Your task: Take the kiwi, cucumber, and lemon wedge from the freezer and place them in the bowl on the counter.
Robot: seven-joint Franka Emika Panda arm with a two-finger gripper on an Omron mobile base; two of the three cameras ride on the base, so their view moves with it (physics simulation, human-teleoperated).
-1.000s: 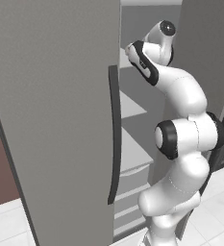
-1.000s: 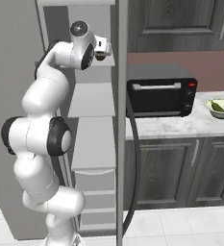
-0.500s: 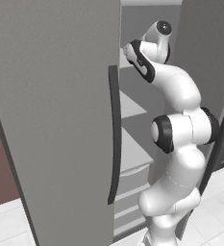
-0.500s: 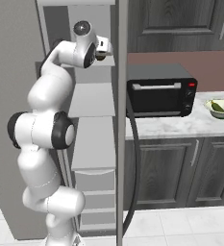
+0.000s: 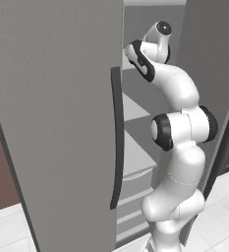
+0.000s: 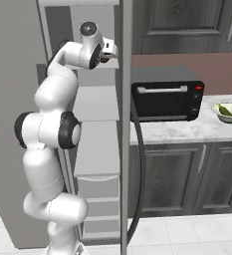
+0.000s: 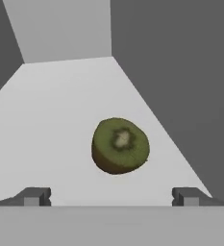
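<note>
The kiwi point(image 7: 120, 145) lies cut face up on a pale grey shelf inside the freezer point(image 5: 52, 123), just ahead of my gripper point(image 7: 111, 197). The gripper is open, its fingertips point(image 7: 32, 196) wide apart on either side of the fruit and not touching it. In the right base view my hand point(image 6: 107, 50) reaches into the upper shelf behind the open door's edge. The bowl point(image 6: 221, 116) stands on the counter point(image 6: 187, 130) at the far right, with a dark green piece, seemingly the cucumber point(image 6: 226, 110), in it. The lemon wedge is out of view.
A black toaster oven point(image 6: 167, 93) sits on the counter between the freezer and the bowl. The freezer door with its long dark handle point(image 5: 117, 138) stands open to my right. Shelves and drawers point(image 6: 98, 189) lie below my arm. The freezer's side wall runs close on the hand's right.
The arm has stretched a little further up and into the freezer's upper shelf. The gripper has stayed open.
</note>
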